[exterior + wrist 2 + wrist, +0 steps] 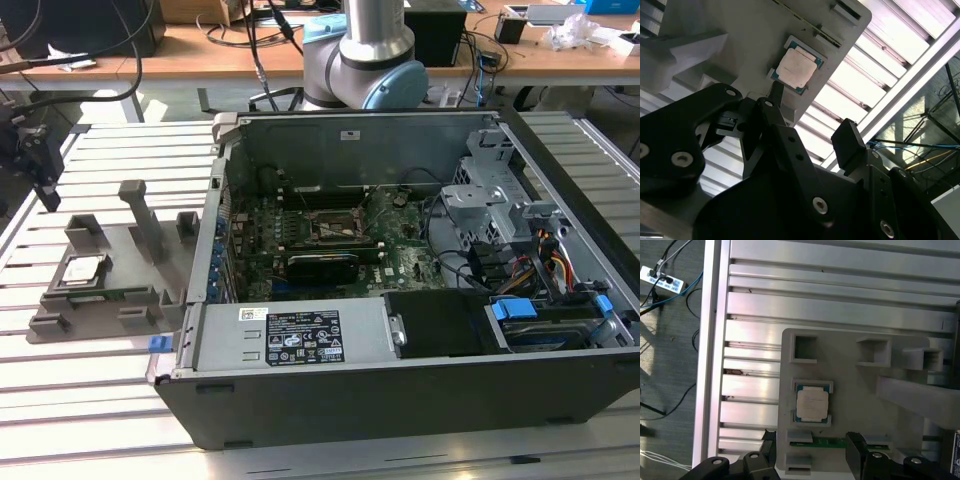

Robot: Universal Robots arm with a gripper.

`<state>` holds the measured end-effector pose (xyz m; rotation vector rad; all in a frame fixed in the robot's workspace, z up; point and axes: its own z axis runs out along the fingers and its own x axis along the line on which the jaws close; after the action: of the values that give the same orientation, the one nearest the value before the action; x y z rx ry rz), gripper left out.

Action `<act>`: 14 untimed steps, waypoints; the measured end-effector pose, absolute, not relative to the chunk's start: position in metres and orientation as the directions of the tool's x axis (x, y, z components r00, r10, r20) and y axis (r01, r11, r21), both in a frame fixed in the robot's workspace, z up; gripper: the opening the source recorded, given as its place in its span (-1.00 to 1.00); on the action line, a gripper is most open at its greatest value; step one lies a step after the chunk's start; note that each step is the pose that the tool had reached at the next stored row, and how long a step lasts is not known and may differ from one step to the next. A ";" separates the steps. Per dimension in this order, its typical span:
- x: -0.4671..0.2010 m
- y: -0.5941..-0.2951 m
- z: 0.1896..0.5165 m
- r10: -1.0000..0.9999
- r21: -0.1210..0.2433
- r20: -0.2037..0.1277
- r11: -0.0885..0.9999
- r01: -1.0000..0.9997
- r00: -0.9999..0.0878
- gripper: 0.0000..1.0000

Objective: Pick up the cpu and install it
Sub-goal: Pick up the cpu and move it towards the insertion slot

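The cpu (83, 270) is a flat silvery square with a pale rim, lying in a recess of a grey holder (130, 300) at the exterior view's left, beside the open computer case. It also shows in both wrist views (797, 68) (812, 405). My black gripper (42, 190) hangs above the holder's far left corner, apart from the chip. In both wrist views the gripper (812, 120) (812, 446) is open, its fingers (849, 142) spread, with nothing between them. The motherboard's square socket frame (335, 228) sits inside the case.
The open case (400, 380) has tall metal walls, a drive cage (480, 205) and cables on the exterior view's right. A long black card (322, 267) lies just in front of the socket. The holder carries upright posts (145, 215) and a green strip (830, 442). Slatted aluminium table (840, 305) lies all around.
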<state>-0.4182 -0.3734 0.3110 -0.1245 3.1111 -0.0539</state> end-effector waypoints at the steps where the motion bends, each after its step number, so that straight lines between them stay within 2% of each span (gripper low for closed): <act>1: -0.418 -0.373 0.311 -0.080 -0.036 -0.026 0.996 -0.079 -0.996 0.33; 14: -0.418 -0.373 0.305 -0.080 -0.036 -0.026 0.996 -0.079 -0.996 0.33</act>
<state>-0.4182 -0.3734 0.3054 -0.1245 3.1111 -0.0539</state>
